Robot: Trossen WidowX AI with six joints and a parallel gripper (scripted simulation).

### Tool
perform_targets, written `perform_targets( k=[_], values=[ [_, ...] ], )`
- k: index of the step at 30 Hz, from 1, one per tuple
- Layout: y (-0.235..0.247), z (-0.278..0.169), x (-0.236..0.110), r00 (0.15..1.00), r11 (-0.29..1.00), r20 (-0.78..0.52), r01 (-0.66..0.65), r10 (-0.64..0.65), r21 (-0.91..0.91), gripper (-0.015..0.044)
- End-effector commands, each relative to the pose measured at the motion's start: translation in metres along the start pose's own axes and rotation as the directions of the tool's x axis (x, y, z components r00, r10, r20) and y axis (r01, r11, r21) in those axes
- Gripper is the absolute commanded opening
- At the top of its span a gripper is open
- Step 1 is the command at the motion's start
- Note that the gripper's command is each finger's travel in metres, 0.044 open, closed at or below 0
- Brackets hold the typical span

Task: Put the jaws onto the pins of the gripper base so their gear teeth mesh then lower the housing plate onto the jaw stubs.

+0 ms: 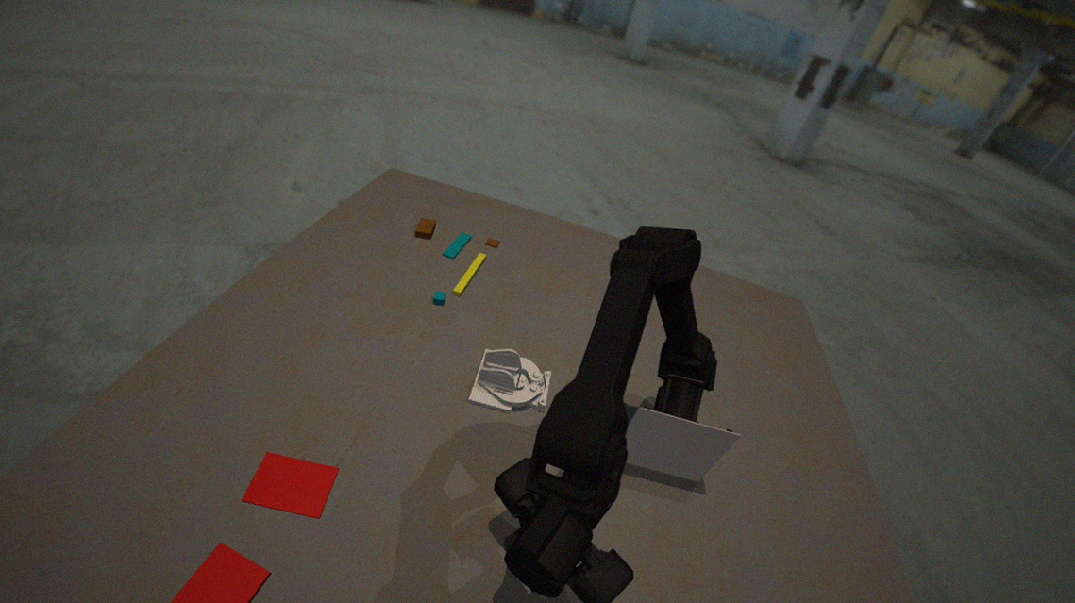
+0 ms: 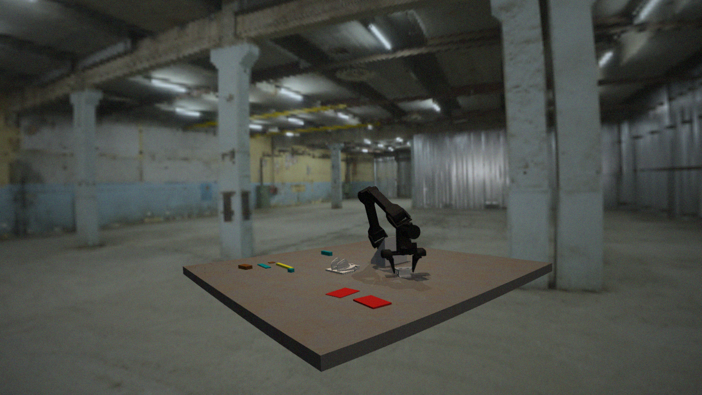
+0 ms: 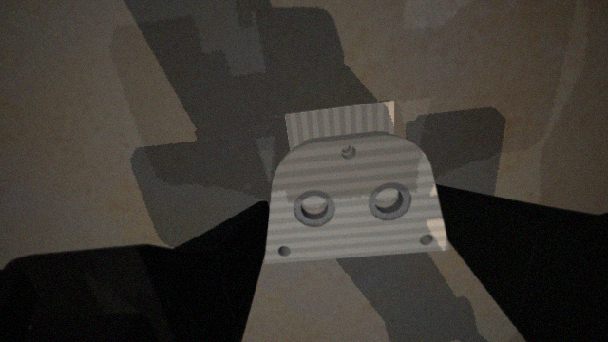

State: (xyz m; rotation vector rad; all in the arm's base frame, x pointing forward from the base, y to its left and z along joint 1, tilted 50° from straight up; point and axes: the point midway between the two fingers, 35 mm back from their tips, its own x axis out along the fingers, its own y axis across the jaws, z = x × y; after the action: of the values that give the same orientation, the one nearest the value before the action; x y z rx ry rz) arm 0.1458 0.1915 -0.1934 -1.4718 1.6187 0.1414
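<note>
The housing plate (image 3: 351, 178) (image 2: 403, 269) is pale, with a rounded far edge, two raised rings and three small holes. A pale block (image 3: 339, 123) shows beneath its far edge. My gripper (image 3: 345, 201) (image 2: 403, 271) is shut on the housing plate, one finger against each side edge. The plate appears level and low over the table; whether it still touches the block is unclear. The white gripper base (image 1: 484, 398) (image 2: 337, 271) lies apart from my hand. Two grey jaws (image 1: 500, 372) (image 2: 339, 264) are on it. Their tooth mesh is too small to judge.
A grey slanted panel (image 1: 675, 446) stands by the arm's foot. Two red flat squares (image 1: 291, 486) (image 1: 220, 587) lie on the table. A yellow bar (image 1: 469, 274), teal pieces (image 1: 457, 245) (image 1: 439, 297) and brown blocks (image 1: 424, 228) (image 1: 492, 243) lie beyond the base.
</note>
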Motion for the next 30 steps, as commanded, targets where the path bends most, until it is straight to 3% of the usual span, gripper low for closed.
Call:
perform_targets(
  k=[1, 23, 30],
  values=[
    [0.000, 0.000, -0.002, 1.000, 1.000, 0.000, 0.000, 0.000, 0.000, 0.0351],
    [0.001, 0.001, -0.071, 1.000, 1.000, 0.003, 0.003, -0.003, -0.007, 0.0351],
    [0.001, 0.000, -0.073, 1.000, 1.000, 0.003, 0.003, -0.003, -0.007, 0.0351]
  ],
)
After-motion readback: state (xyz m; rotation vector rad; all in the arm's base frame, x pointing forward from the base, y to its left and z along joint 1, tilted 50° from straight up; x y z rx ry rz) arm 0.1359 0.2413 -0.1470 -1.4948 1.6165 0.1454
